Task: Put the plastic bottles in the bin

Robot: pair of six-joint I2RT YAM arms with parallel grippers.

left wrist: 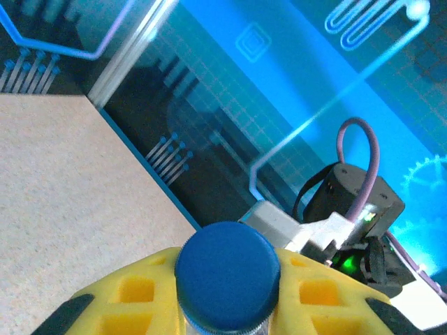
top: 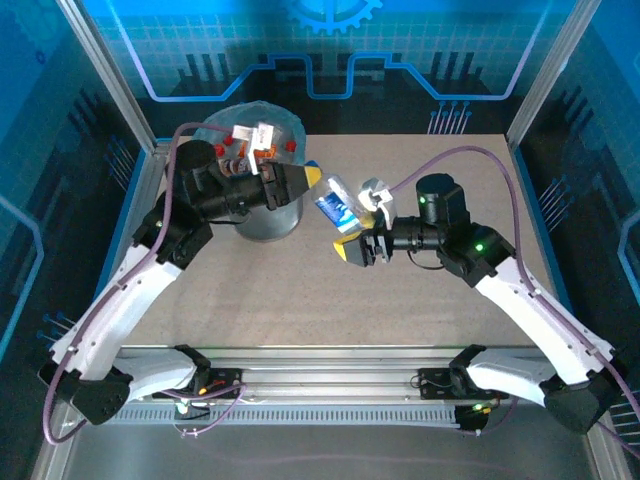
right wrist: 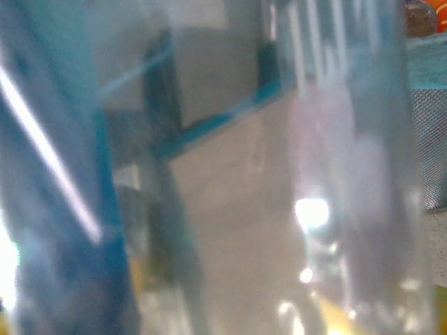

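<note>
At far centre, left gripper [top: 311, 178] clamps blue-capped bottle [top: 333, 208] just right of bin [top: 265, 226]; right gripper [top: 362, 232] at its other end, grip unclear. Several bottles [top: 243, 140] already in bin; this one not yet dropped.

Table [top: 300, 300]: speckled beige top, matte. Aluminium posts [top: 110, 75] rise at the far corners. Back wall [top: 420, 40] dark, lit blue, with circuit-line tracery and a gear emblem [top: 335, 10] at top centre. Side panels [top: 40, 150] similar. Slotted metal rail [top: 330, 385] runs along near edge.
</note>
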